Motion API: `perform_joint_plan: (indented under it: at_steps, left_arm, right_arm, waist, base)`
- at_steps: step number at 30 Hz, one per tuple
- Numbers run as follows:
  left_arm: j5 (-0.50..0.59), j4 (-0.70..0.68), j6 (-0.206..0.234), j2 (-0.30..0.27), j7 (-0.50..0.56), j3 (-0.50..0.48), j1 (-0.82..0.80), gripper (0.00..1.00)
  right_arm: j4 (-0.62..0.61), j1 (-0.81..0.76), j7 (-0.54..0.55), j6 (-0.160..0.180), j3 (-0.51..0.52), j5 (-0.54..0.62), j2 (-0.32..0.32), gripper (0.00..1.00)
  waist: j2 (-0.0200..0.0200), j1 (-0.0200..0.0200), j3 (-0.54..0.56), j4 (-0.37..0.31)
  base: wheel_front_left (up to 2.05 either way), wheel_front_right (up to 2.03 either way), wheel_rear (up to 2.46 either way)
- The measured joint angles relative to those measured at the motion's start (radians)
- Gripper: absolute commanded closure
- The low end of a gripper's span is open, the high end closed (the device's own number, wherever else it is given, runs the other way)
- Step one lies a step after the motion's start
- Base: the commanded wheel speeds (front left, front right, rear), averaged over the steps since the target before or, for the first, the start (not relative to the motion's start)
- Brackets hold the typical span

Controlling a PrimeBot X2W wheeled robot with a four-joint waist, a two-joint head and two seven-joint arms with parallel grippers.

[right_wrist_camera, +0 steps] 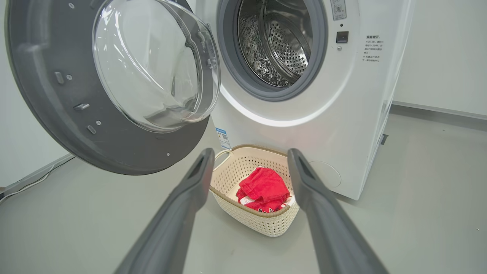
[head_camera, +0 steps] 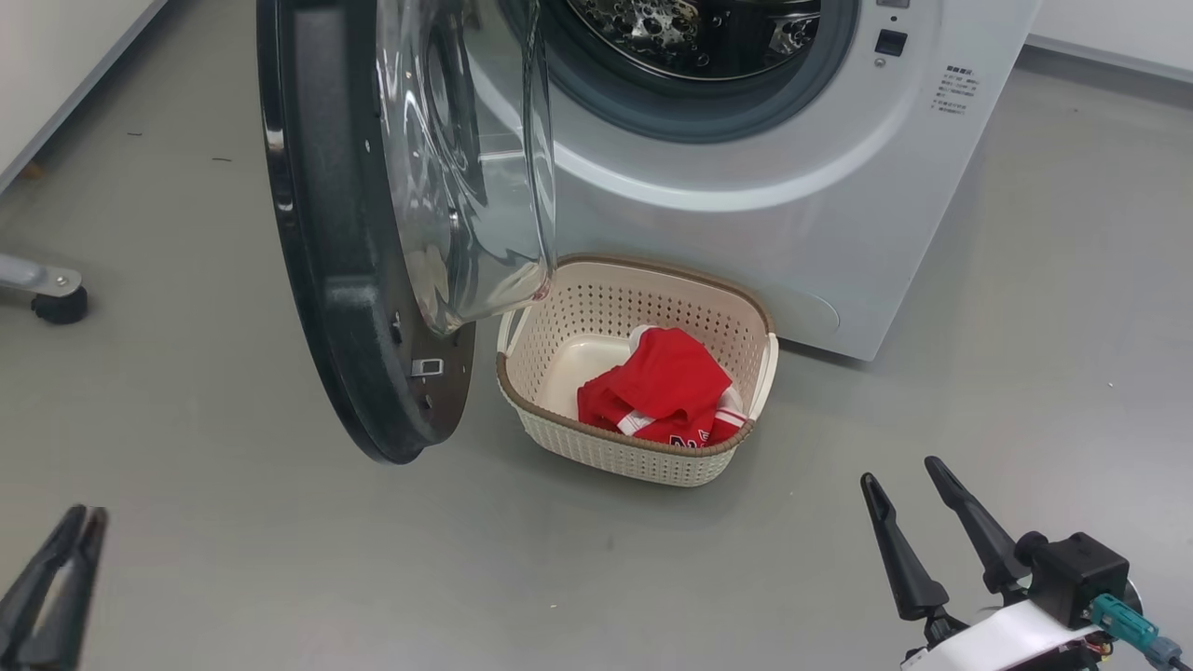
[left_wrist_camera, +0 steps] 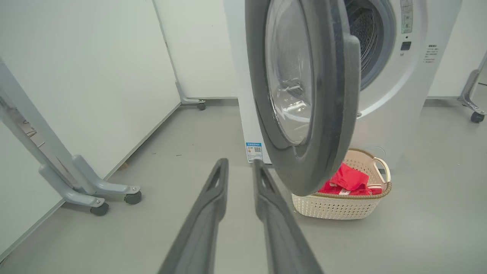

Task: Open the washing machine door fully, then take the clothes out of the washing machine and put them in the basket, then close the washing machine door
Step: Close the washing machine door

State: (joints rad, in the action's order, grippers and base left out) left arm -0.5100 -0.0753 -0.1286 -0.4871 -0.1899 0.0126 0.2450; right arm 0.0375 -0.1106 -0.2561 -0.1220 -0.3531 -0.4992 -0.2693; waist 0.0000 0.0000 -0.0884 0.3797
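Door (head_camera: 326, 233): black rim, clear glass bowl, swung open. Basket (head_camera: 606, 308): cream, red clothes (head_camera: 666, 377) held. Left gripper (head_camera: 86, 513) narrowly parted, empty; right gripper (head_camera: 900, 471) parted wide.

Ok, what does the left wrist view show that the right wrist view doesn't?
Left wrist view adds: the left gripper, a narrow gap between its fingers; grey wheeled stand legs by the white wall; the door seen nearly edge-on.
Right wrist view adds: the right gripper, wide open; a straight look into the steel drum; the door's inner face with its glass bowl.
Both: the washer, the open door, the basket holding red clothes, the blue sticker, the grey floor.
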Motion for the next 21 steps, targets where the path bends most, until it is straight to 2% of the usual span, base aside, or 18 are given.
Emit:
perform_joint_plan:
  at_steps: [6,15,21]
  left_arm:
    - [-0.15,0.007,0.0,-0.005,0.105,-0.07,-0.064,1.0]
    - [-0.387,0.068,0.002,-0.03,0.324,-0.134,-0.148,1.0]
    - [-0.473,0.127,0.059,-0.04,0.433,-0.17,-0.208,1.0]
  right_arm:
    - [-0.009,0.0,0.0,0.0,0.017,0.0,-0.015,0.0]
    - [-0.026,0.0,0.0,0.0,0.005,0.001,-0.034,0.0]
    - [-0.027,0.003,0.0,0.0,-0.01,0.001,-0.048,0.0]
  waist:
    - [0.0,0.0,-0.018,0.004]
    - [0.0,0.0,-0.048,0.005]
    - [0.0,0.0,-0.06,-0.004]
  base:
    - [0.0,0.0,0.0]
    - [0.0,0.0,0.0]
    - [0.0,0.0,0.0]
